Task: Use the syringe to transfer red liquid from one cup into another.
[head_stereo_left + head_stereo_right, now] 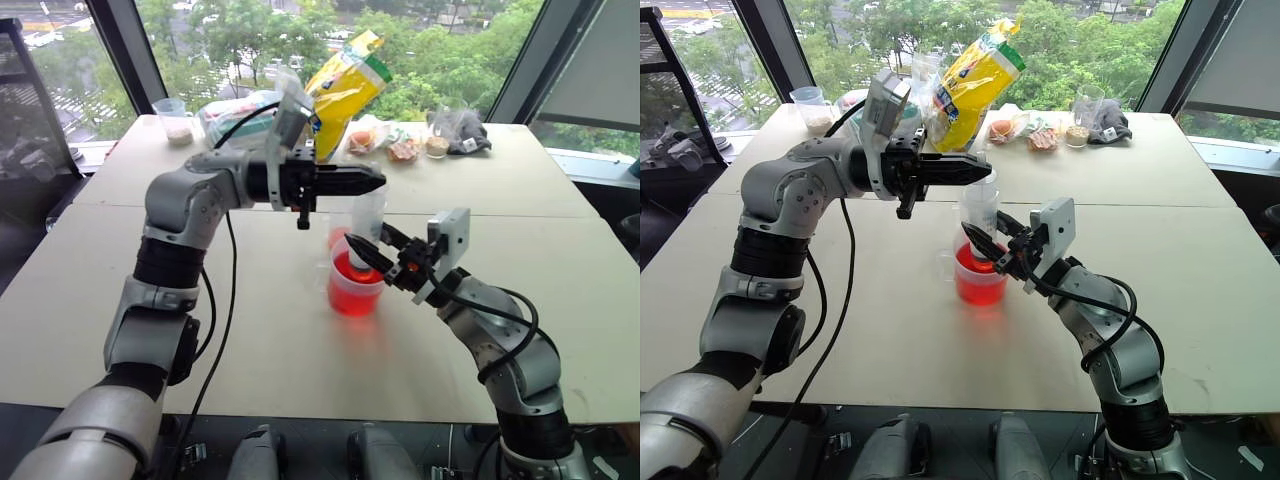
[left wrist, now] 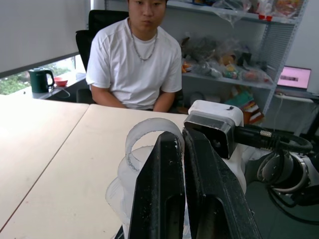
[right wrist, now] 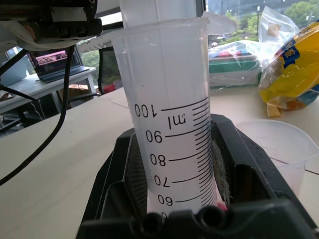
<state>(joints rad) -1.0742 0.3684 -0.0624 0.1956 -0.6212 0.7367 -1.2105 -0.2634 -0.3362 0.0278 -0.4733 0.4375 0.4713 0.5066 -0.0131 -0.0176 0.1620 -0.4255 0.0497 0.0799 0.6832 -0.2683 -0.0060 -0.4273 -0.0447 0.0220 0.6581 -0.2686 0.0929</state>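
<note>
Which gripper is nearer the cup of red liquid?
Right. The right gripper grips the syringe just above the cup of red liquid; the left gripper sits higher, at the syringe's top.

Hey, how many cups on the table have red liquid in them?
2. The wide cup under the syringe holds plenty of it; the narrower cup right beside it has only a reddish bottom. Others may be hidden behind the arms.
</note>
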